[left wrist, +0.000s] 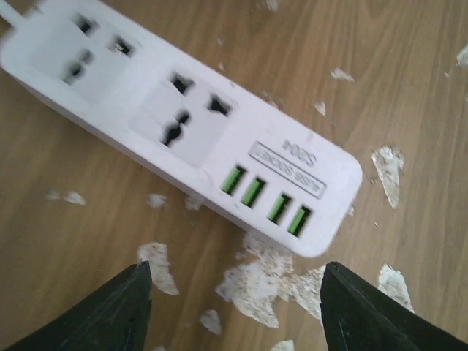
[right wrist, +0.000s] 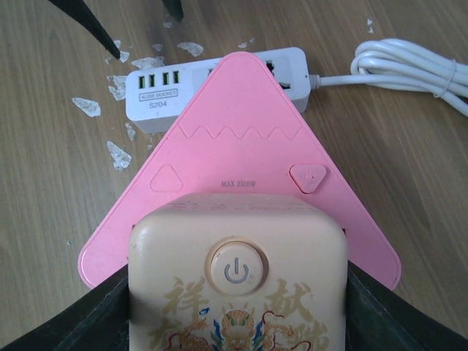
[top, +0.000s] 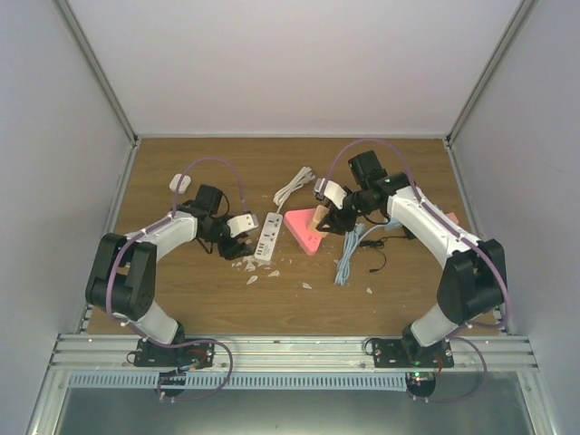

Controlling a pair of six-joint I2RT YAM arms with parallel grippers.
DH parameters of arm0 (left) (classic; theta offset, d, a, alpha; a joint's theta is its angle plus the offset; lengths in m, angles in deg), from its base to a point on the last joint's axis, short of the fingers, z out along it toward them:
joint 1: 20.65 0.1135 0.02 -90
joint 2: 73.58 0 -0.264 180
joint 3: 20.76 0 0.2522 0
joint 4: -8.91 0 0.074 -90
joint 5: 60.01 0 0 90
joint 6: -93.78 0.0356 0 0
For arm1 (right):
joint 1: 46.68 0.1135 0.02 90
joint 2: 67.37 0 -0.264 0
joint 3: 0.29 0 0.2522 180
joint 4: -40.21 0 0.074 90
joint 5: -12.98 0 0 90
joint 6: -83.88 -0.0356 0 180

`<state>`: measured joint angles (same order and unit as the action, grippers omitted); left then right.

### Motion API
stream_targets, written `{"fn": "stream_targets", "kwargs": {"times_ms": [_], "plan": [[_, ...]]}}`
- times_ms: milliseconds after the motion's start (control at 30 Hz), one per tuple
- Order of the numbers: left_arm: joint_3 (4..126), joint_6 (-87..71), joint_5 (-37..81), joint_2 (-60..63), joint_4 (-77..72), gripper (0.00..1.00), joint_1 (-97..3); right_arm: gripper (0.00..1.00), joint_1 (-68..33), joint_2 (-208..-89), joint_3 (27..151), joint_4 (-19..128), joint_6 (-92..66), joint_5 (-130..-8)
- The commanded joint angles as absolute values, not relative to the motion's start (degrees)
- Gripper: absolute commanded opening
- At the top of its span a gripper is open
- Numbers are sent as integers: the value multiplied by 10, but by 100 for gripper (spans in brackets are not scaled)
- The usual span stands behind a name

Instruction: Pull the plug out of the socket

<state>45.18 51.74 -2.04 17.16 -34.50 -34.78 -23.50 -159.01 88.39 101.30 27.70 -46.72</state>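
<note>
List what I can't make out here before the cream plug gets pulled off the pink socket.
- Pins of the cream plug: hidden under its own body, right wrist view.
- Far end of the white power strip: cut off by the frame corner and blurred, left wrist view; partly behind the pink socket, right wrist view.
- Printing on the plug: too small, top view.

Soft, even light, barely any shadows. Left wrist view is motion-blurred, the white power strip (left wrist: 183, 139) looks smeary; right wrist shows the plug (right wrist: 238, 270) crisp.
</note>
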Motion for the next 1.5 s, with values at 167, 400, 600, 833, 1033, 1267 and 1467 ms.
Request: {"fn": "stream_targets", "kwargs": {"times_ms": [167, 400, 600, 833, 1033, 1267, 1467], "plan": [[431, 566, -37, 220, -320, 54, -376, 19, -240, -1527, 823, 959, 301, -398], [459, 518, -36, 274, -272, 47, -409, 19, -241, -1502, 782, 911, 278, -363], [507, 461, -60, 309, -252, 43, -430, 19, -250, -1497, 767, 851, 246, -363], [532, 319, -144, 224, -218, 65, -358, 18, -254, -1492, 775, 735, 168, -415], [569, 251, -198, 169, -246, 88, -324, 17, -254, -1494, 805, 668, 131, -439], [594, 116, -221, 122, -215, 99, -323, 16, -249, -1503, 843, 633, 94, -448], [584, 8, -201, 84, -166, 99, -324, 15, -221, -1503, 836, 587, 62, -462]]}}
